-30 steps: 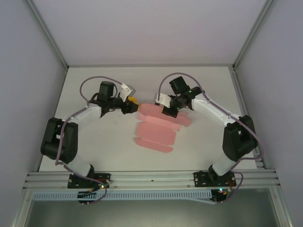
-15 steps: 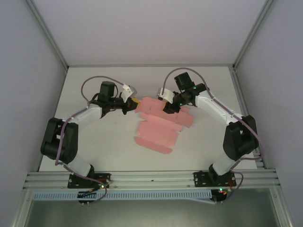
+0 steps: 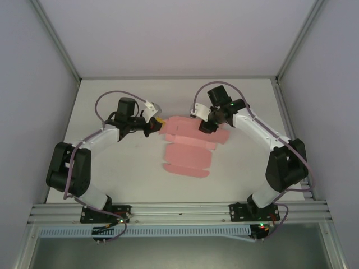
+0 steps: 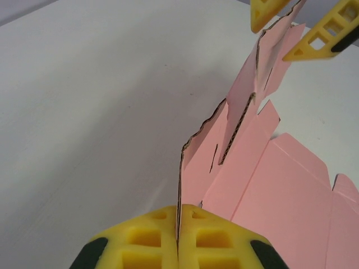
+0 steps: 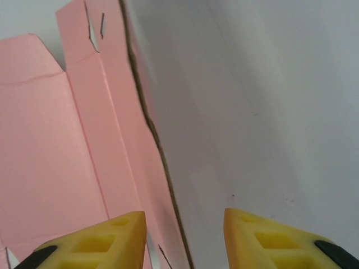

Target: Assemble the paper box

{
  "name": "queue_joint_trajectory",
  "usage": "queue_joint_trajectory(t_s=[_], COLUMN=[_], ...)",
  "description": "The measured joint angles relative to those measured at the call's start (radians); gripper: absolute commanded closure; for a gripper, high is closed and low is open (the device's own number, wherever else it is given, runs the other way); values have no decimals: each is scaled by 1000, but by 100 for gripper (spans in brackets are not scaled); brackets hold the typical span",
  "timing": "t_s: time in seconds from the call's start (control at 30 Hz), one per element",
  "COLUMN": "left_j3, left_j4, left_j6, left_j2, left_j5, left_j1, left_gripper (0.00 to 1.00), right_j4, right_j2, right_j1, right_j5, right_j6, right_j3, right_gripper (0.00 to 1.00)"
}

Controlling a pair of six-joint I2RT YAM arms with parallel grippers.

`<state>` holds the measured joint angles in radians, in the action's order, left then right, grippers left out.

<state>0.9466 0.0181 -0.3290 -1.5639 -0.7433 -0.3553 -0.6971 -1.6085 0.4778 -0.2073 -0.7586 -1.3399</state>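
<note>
The paper box [image 3: 189, 147] is a flat pink die-cut card sheet with flaps, lying mid-table in the top view. My left gripper [image 3: 158, 123] is shut on the sheet's left end flap; in the left wrist view the yellow fingertips [image 4: 178, 235] pinch the card's edge [image 4: 180, 179] and the flap [image 4: 247, 106] stands up. My right gripper [image 3: 205, 124] is at the sheet's far right part. In the right wrist view it [image 5: 185, 238] is open, with the raised edge of the card [image 5: 151, 134] running between its fingers, touching neither.
The white table [image 3: 112, 168] is walled by grey panels and metal frame posts [image 3: 56, 39]. An aluminium rail [image 3: 179, 212] runs along the near edge by the arm bases. Bare table surface lies left, right and behind the sheet.
The sheet has shifted slightly and its left flap is lifted by the left gripper. The right gripper has moved a little right and back, over the sheet's far edge.
</note>
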Motion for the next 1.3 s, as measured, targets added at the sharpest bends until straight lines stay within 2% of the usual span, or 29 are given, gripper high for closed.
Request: queue_joint_trajectory(t_s=[0.1,0.2,0.23,0.3,0.37,0.4,0.47,0.5,0.53,0.57,0.6,0.73,0.77,1.0,1.17,1.3], left_j3=[0,0,0,0,1,1,1,1,1,0,0,-60,-80,-130,-112,-58], left_j4=[-10,-15,-16,-11,-7,-9,-12,-13,-15,-15,-13,2,5,19,39,57], left_j6=[-5,-8,-9,-11,-11,-10,2,13,29,42,56,123,142,332,449,494], left_j2=[0,0,0,0,0,-1,-8,-10,-11,-10,-10,37,57,176,164,89], left_j5=[2,2,2,2,3,7,16,21,25,27,33,74,91,240,273,291], left_j1=[0,0,0,0,0,0,0,0,0,0,0,0,0,2,2,2], left_gripper=[100,100,100,100,100,96,83,72,70,64,50,21,1,0,0,0], right_j4=[16,19,18,17,27,51,127,180,235,294,359,576,623,1028,1145,1165], right_j2=[2,2,2,2,2,6,22,35,50,65,78,103,107,141,141,142], right_j1=[0,0,0,3,16,27,56,77,98,120,140,191,196,264,296,298], right_j5=[22,28,31,36,61,83,137,182,230,280,332,475,502,669,703,703], right_j6=[0,-6,-11,-22,-29,-27,-32,-39,-51,-63,-79,-138,-152,-317,-376,-376], right_j3=[0,0,0,0,8,24,81,126,176,231,291,458,487,668,687,687], right_gripper=[66,83,92,99,100,100,100,100,100,100,100,100,100,100,100,100])
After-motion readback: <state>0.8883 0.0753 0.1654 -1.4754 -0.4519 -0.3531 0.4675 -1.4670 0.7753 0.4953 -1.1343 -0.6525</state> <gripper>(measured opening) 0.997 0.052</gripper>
